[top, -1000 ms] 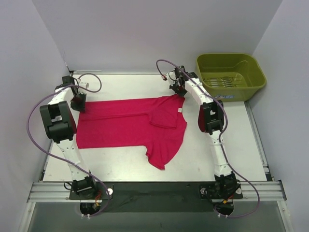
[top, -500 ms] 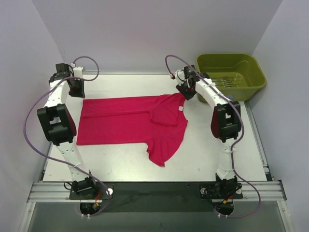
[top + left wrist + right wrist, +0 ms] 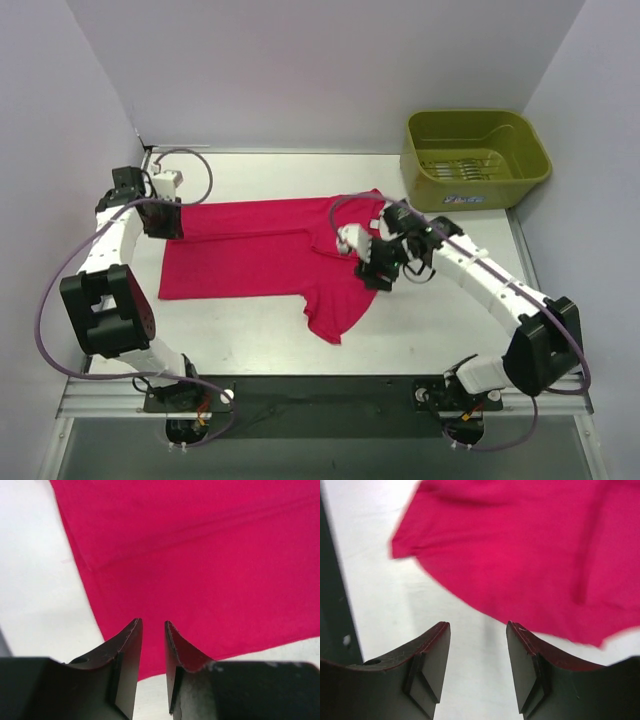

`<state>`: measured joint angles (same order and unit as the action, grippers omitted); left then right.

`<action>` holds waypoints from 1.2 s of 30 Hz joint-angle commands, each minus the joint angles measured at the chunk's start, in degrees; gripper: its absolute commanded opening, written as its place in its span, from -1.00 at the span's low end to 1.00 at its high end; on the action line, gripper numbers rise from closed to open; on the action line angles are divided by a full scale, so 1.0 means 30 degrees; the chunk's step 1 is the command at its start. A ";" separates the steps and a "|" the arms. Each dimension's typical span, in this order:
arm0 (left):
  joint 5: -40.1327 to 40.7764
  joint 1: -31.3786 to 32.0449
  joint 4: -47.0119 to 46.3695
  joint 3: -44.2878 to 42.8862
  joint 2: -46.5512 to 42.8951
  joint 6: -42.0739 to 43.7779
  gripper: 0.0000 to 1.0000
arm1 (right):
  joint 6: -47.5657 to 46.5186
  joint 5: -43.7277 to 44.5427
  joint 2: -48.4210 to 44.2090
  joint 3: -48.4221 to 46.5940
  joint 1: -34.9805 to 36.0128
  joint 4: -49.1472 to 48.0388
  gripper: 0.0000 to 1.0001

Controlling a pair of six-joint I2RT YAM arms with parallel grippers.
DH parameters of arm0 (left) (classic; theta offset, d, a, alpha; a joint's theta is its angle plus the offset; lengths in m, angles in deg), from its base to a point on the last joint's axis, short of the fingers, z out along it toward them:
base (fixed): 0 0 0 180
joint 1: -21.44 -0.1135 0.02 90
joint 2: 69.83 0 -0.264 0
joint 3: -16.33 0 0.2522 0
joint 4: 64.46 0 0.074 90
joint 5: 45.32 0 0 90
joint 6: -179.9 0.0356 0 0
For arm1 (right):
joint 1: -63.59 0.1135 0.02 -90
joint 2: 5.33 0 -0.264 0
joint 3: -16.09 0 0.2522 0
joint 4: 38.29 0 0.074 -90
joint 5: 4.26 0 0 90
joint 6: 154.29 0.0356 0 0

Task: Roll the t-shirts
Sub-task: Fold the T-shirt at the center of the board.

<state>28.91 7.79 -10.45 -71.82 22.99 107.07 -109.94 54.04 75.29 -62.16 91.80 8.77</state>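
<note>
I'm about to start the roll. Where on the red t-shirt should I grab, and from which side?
Take the t-shirt by its hem, the straight edge at the left end, coming in low from the left. That edge lies flat and free on the table, while the right end is layered with a folded sleeve. The left gripper is at its far corner, jaws apart.

The white table [image 3: 250, 345] is flat and lightly scuffed. A magenta-red t-shirt [image 3: 250, 262] lies spread on it, stretching from the left side across the middle. The cloth is mostly smooth, with a long crease running along its length. One sleeve points toward the near edge, and a fold of fabric lies doubled over the body near the right end. An olive-green tub [image 3: 440, 190] sits at the far right corner, upright, close to the shirt's far right tip but not touching it.
</note>
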 commanded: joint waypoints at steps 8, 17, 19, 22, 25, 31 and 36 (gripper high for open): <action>-0.4062 0.2556 -0.0145 0.4198 -0.3252 -0.0040 -0.53 | -0.1339 0.0458 0.1276 0.3302 0.4717 -0.1339 -0.26; -0.2335 0.2588 -0.0640 0.6016 -0.3341 0.0400 -0.60 | -0.3292 0.2712 0.4499 0.2922 0.5685 -0.2781 -0.58; -0.2098 0.2383 -0.0993 0.6338 -0.3312 0.0546 -0.60 | -0.4261 0.3241 0.4825 0.2980 0.5744 -0.2459 -0.64; -0.1483 0.2002 -0.1726 0.6778 -0.2932 0.0839 -0.61 | -0.5582 0.4645 0.5089 0.3330 0.5774 -0.1902 -0.67; -0.0809 0.1446 -0.2078 0.6721 -0.2054 0.1161 -0.63 | -0.6052 0.6491 0.5061 0.4002 0.5686 -0.1666 -0.70; 0.0158 0.0070 -0.3191 0.6604 -0.0764 0.1864 -0.66 | -0.5938 0.8397 0.4212 0.4738 0.5159 -0.1520 -0.64; -0.0512 -0.0401 -0.2872 0.5816 -0.0645 0.2099 -0.67 | -0.3948 0.7437 0.2399 0.3598 0.4779 -0.0964 -0.39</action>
<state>28.49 7.53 -17.62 -51.30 21.26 111.62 -125.63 75.65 87.79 -49.59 107.18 0.91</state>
